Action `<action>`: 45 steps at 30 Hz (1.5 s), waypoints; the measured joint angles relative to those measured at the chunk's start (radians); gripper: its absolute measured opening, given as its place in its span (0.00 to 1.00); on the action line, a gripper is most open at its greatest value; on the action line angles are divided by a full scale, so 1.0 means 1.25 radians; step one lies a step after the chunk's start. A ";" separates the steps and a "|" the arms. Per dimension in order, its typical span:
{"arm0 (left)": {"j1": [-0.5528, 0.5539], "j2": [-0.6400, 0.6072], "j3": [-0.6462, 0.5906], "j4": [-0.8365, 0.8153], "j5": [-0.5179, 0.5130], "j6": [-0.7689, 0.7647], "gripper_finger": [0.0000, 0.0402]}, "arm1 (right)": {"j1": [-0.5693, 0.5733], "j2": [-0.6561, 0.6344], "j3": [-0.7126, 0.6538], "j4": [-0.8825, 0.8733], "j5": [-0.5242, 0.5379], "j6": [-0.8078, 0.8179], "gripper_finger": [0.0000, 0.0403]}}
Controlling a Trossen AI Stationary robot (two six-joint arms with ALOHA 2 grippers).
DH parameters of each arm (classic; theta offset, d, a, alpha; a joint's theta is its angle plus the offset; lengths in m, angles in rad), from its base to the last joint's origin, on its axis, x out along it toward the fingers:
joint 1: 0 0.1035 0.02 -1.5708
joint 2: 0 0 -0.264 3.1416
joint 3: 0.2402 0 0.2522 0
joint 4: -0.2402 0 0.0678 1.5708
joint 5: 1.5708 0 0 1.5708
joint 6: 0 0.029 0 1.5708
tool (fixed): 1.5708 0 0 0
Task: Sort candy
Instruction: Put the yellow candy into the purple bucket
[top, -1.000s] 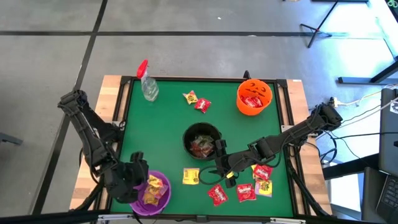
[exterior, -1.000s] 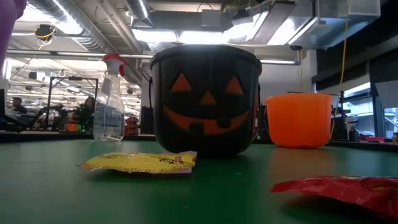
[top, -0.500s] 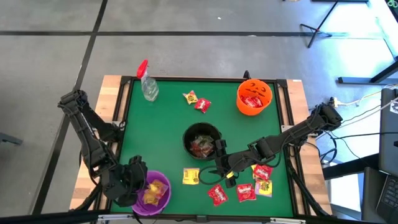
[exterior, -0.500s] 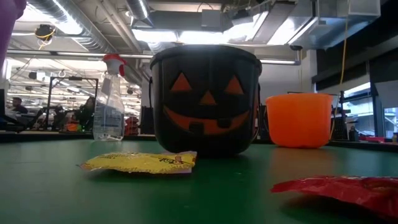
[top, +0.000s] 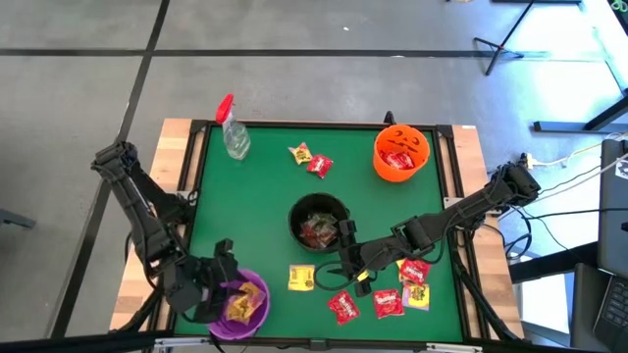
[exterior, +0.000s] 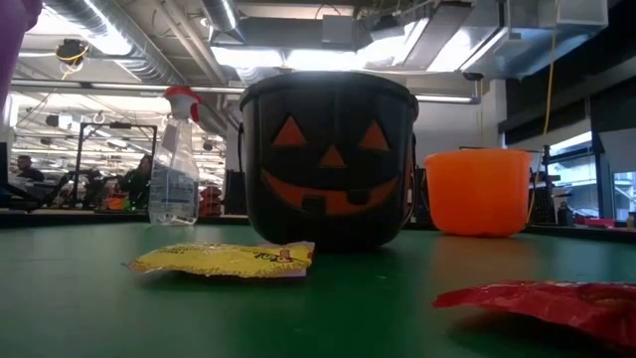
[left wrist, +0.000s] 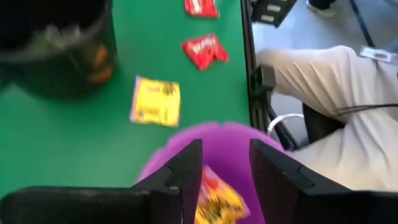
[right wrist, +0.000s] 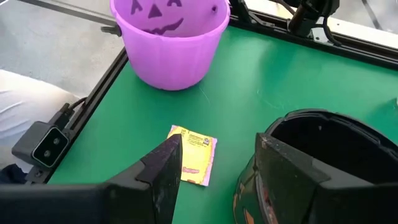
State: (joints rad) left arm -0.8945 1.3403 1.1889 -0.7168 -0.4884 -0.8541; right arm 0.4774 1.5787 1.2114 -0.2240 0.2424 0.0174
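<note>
My left gripper (top: pixel 224 267) (left wrist: pixel 225 149) hangs open over the purple bowl (top: pixel 257 312) (right wrist: pixel 169 40) at the near left. A yellow candy (left wrist: pixel 217 200) lies in that bowl below the fingers. My right gripper (top: pixel 349 261) (right wrist: pixel 217 146) stands open beside the black pumpkin bucket (top: pixel 319 224) (exterior: pixel 328 159), above a yellow candy (top: pixel 301 277) (right wrist: pixel 193 155) lying flat on the mat. Red candies (top: pixel 343 307) (top: pixel 388 302) (top: pixel 414 272) lie near the front right. One yellow candy (top: pixel 300 153) and one red candy (top: pixel 320 166) lie toward the far edge.
An orange bucket (top: pixel 400 152) (exterior: pixel 479 191) with red candy stands at the far right. A clear spray bottle with a red top (top: pixel 233 132) (exterior: pixel 176 159) stands at the far left. A person's light trouser leg (left wrist: pixel 323 81) shows past the table's near edge.
My left gripper has opened above the purple bowl, and the yellow candy now lies in the bowl.
</note>
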 joint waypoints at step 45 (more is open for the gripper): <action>0.292 0.386 0.001 0.260 0.219 0.393 0.45 | 0.069 -0.044 -0.001 -0.111 0.022 0.067 0.49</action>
State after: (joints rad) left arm -0.5290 1.8229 1.1896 -0.3921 -0.2141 -0.3624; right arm 0.5632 1.5234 1.2106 -0.3634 0.2695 0.1005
